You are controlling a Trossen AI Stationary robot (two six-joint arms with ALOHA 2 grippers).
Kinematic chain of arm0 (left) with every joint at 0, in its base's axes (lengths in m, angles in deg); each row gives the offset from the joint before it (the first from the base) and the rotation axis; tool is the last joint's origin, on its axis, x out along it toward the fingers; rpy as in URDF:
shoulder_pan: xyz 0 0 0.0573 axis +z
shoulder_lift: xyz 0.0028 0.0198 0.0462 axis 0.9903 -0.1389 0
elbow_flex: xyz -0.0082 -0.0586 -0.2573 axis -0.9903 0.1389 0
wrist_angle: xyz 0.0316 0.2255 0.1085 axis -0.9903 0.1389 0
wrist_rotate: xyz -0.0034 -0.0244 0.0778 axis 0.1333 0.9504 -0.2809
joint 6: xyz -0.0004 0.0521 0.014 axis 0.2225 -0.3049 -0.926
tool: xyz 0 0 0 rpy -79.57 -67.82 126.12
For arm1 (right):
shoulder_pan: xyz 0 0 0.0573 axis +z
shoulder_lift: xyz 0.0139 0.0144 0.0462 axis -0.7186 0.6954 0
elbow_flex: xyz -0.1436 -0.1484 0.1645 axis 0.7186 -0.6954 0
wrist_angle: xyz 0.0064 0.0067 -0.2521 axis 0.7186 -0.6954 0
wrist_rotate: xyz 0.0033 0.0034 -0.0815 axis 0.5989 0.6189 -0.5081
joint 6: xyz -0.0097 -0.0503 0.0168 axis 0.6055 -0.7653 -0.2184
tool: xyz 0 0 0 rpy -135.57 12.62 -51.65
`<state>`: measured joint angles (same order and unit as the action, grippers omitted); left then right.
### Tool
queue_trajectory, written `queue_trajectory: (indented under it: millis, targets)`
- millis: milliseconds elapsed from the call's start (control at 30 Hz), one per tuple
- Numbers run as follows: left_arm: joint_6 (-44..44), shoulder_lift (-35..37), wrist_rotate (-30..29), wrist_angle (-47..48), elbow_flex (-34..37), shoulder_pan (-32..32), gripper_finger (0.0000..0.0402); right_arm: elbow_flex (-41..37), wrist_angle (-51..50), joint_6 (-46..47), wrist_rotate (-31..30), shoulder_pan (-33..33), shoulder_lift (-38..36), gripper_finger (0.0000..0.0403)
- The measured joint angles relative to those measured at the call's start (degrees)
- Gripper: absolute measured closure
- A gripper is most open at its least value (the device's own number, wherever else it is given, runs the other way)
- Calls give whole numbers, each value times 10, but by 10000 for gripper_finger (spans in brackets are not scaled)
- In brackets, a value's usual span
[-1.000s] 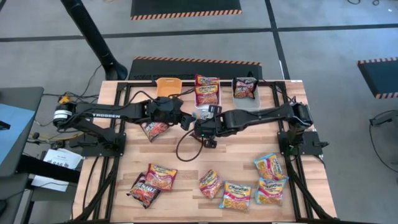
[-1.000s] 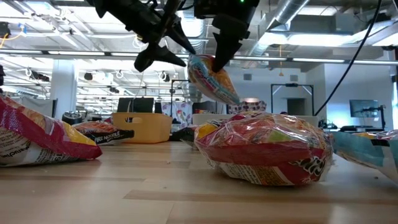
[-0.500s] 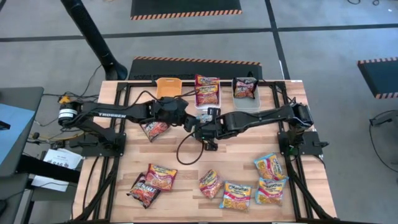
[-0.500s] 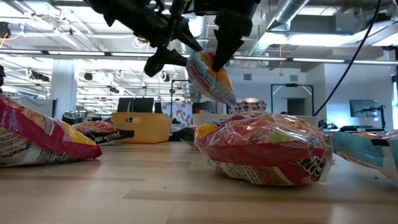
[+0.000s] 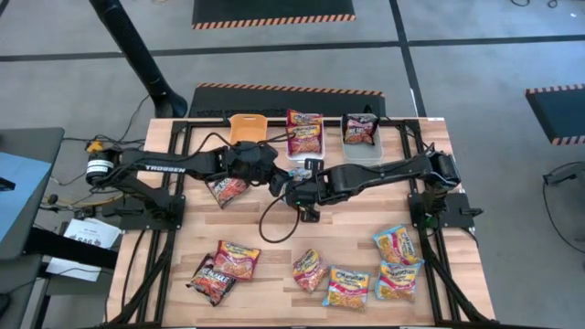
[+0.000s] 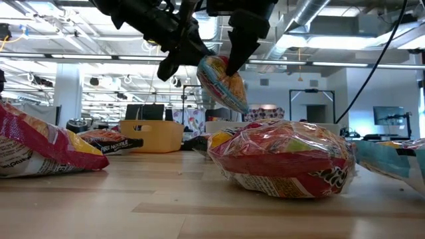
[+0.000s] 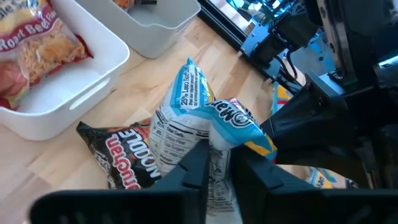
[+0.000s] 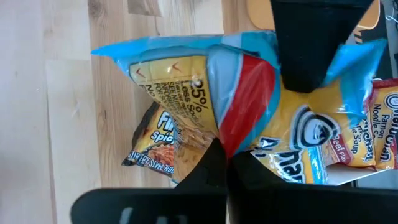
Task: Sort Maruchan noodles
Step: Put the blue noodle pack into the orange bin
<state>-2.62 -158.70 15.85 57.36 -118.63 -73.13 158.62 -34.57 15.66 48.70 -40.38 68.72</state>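
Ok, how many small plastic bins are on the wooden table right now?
3, in a row along the table's far edge: the orange plastic bin on the left, the white plastic bin in the middle, and the grey plastic bin on the right. None seem hidden.

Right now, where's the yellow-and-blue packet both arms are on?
The yellow-and-blue packet hangs in the air over mid-table, pinched between the left gripper and the right gripper, just in front of the white bin.

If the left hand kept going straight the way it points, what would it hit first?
Probably the right hand, close ahead. Both hands grip the same yellow-and-blue noodle packet in the air, and the left hand faces it across the packet.
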Motion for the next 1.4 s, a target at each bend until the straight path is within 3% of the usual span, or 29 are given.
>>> queue_trajectory:
  millis: [100, 367, 933, 1400]
  targets:
    - [-12, 0, 0, -1, 0, 0, 395, 0, -1, 0, 0, 0, 0, 399]
    - [-47, 0, 0, -1, 0, -1, 400, 0, -8, 0, -3, 0, 0, 388]
    - [-120, 13, -8, 34, 0, 6, 401, 4, -60, 31, -11, 0, -16, 252]
    - [-221, 48, -11, 75, 0, 42, 401, 27, -137, 87, -4, 1, -44, 246]
